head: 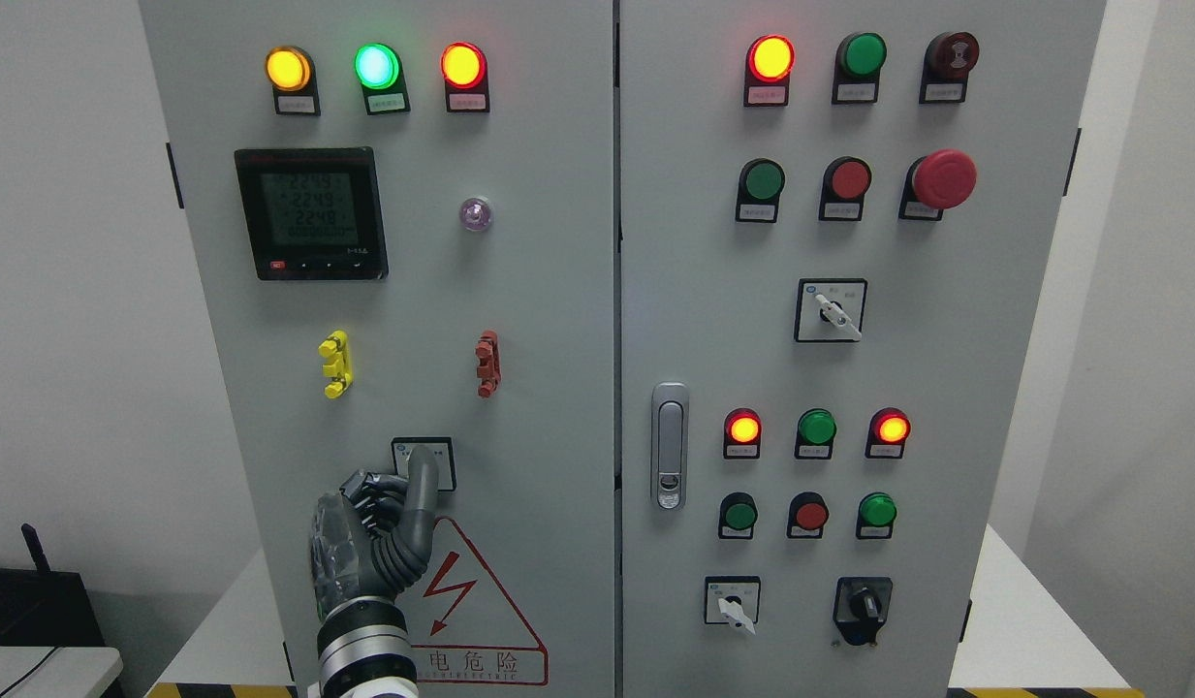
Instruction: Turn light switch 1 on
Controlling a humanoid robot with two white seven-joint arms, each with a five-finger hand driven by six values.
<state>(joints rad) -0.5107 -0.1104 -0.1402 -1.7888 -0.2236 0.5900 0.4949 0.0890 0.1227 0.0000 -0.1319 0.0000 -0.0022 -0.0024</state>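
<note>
Head view: the left hand point(379, 528) is raised against the left cabinet door point(539, 320), one finger extended onto the switch point(424, 463) above the warning triangle point(466, 606), other fingers curled, nothing grasped. Contact seems made; whether the switch is turned cannot be told. No right hand is seen.

The big grey cabinet point(558, 320) stands on a white table point(1023, 630), and the table sticks out past the cabinet on both sides. A yellow and black striped strip point(224, 690) runs along the table's front edge, below the cabinet. To the left of the cabinet, lower down, is a second white surface point(49, 669). A black box point(35, 606) sits on it, with a thin black cable point(25, 671) in front.
</note>
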